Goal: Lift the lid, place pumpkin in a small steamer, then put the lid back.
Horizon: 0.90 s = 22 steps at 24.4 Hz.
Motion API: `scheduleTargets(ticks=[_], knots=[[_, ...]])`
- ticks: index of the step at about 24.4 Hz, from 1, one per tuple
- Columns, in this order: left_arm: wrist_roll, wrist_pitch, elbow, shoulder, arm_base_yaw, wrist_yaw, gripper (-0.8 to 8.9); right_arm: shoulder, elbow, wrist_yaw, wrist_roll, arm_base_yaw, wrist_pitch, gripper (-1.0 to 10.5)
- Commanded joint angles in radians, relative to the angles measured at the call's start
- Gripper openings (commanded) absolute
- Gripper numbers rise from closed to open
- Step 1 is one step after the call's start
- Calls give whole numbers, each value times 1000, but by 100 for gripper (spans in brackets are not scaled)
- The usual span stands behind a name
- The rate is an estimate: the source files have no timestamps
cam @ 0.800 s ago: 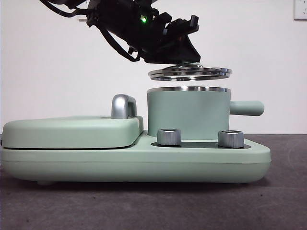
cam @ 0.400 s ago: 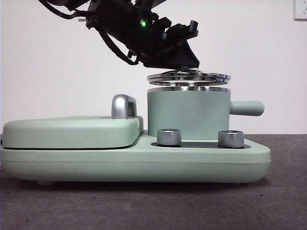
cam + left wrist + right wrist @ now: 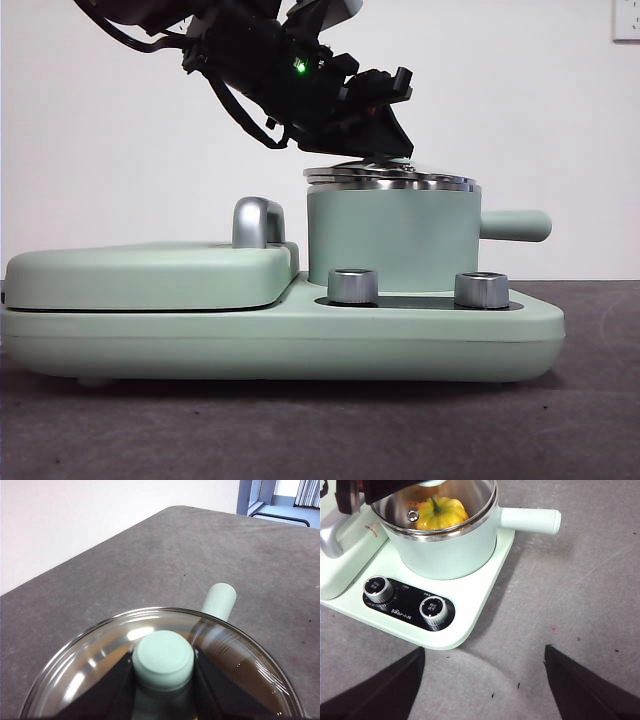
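glass lid (image 3: 95, 670) with shiny steel rim, matte mint small steamer (image 3: 392, 238), glossy pumpkin (image 3: 441, 513), rough grey worktop (image 3: 580, 600)

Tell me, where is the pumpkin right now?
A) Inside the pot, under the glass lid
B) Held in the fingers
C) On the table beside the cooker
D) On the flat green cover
A: the pumpkin shows through the lid inside the pot.
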Motion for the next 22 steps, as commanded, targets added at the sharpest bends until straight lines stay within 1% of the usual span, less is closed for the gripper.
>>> scheduleTargets(ticks=[1,3,6,9,13,17,22], knots=[[12,-3,31,16,0,-1,9,3,5,6,11,6,7,367],[-3,-7,31,16,0,4,8,3,5,23,11,6,7,367],[-31,-4,31,16,0,30,8,3,5,24,10,6,7,367],[-55,-3,31,16,0,34,8,3,5,24,11,6,7,367],[-55,-1,31,20,1,37,8,3,5,24,11,6,7,367],[-55,35,31,41,1,37,8,3,5,24,11,6,7,367],[-90,34,31,51,1,37,8,3,5,24,11,6,7,367]])
